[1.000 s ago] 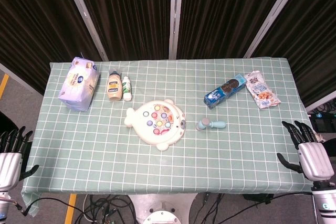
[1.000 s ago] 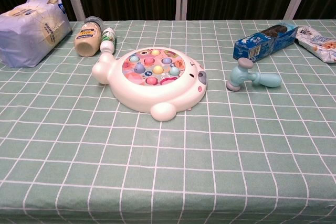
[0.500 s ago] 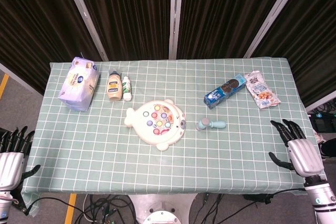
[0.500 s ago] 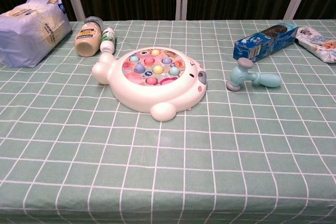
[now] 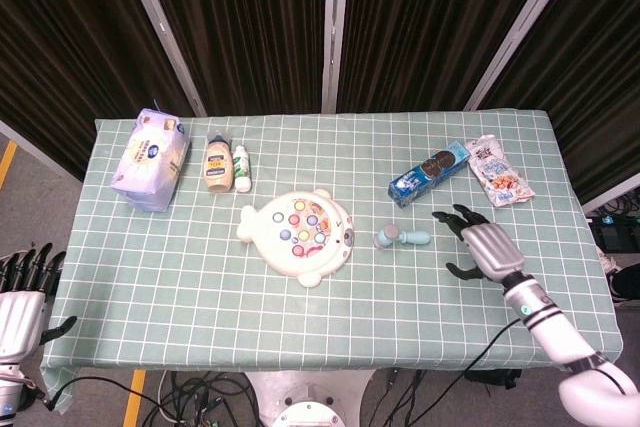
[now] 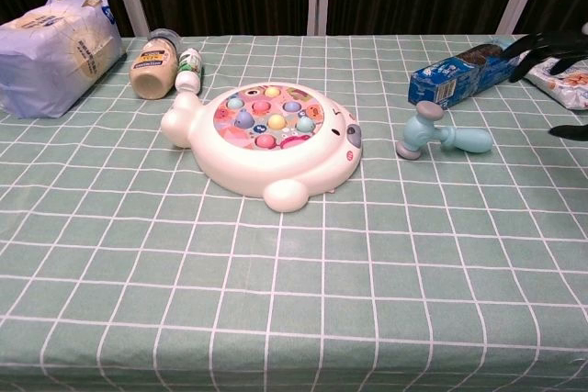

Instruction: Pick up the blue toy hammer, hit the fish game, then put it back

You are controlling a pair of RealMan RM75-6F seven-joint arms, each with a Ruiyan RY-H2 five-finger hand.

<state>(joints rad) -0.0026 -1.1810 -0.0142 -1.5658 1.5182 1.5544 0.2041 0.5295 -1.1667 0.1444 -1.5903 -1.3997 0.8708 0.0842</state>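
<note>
The blue toy hammer (image 5: 402,238) (image 6: 439,134) lies on its side on the green checked cloth, its grey-faced head toward the fish game. The white fish game (image 5: 299,233) (image 6: 266,141), with several coloured knobs in its round tray, sits just left of the hammer. My right hand (image 5: 481,244) (image 6: 554,50) hovers over the table a short way right of the hammer's handle, fingers spread, holding nothing. My left hand (image 5: 22,292) stays off the table's near-left corner, fingers apart and empty.
A blue cookie box (image 5: 428,173) (image 6: 463,72) and a snack bag (image 5: 499,171) (image 6: 557,72) lie behind the hammer. Two bottles (image 5: 226,165) (image 6: 165,67) and a pale blue tissue pack (image 5: 151,157) (image 6: 51,38) rest at the back left.
My right hand has swung from beyond the table's right edge inward over the cloth, toward the hammer, and now shows in the chest view. The left hand sank slightly.
</note>
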